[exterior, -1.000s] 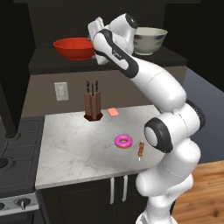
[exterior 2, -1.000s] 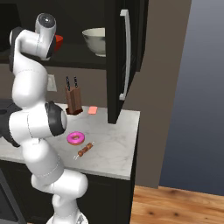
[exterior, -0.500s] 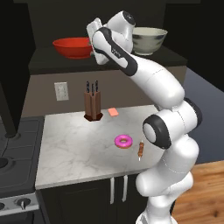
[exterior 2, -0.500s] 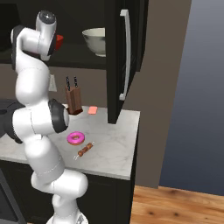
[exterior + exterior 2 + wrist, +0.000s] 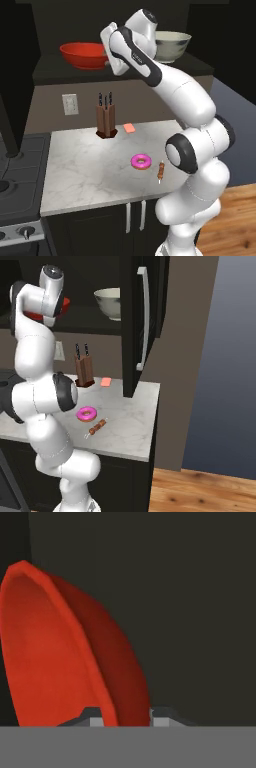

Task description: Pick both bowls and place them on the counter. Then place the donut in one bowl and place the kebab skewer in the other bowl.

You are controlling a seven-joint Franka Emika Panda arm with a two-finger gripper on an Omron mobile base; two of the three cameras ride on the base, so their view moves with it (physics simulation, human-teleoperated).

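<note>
Hand view: gripper (image 5: 127,717) astride red bowl (image 5: 55,657) rim

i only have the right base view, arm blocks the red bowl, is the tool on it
Observer: Yes. In the hand view the tool is shut on the red bowl, one fingertip on each side of its rim.
Operator: bowl off the shelf yet
Observer: Can't tell; the left base view shows it at shelf height.
Operator: anything under it
Observer: A knife block stands on the counter below.
</note>
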